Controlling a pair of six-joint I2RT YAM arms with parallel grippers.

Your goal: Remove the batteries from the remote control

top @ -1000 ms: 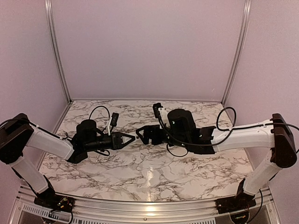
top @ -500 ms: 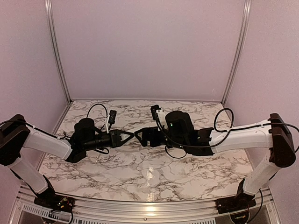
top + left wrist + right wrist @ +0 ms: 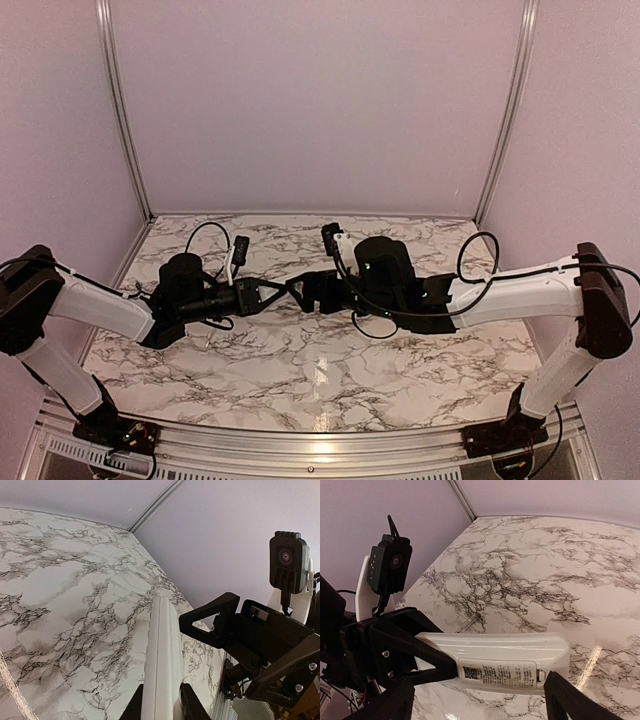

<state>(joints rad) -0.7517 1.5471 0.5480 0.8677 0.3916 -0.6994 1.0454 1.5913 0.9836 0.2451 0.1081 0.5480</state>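
1. The left pincer (image 3: 162,707) is clamping the remote control (image 3: 495,660) by its left end.
2. It is hanging above the worktop (image 3: 320,375), between both pincers.
3. The right pincer (image 3: 302,288) is standing open at its right end.

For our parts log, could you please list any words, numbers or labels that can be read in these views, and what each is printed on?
Label on the remote control: several lines of small dark print beside a dark square code, too small and blurred to read.
No other text, brand or number can be made out in any view.
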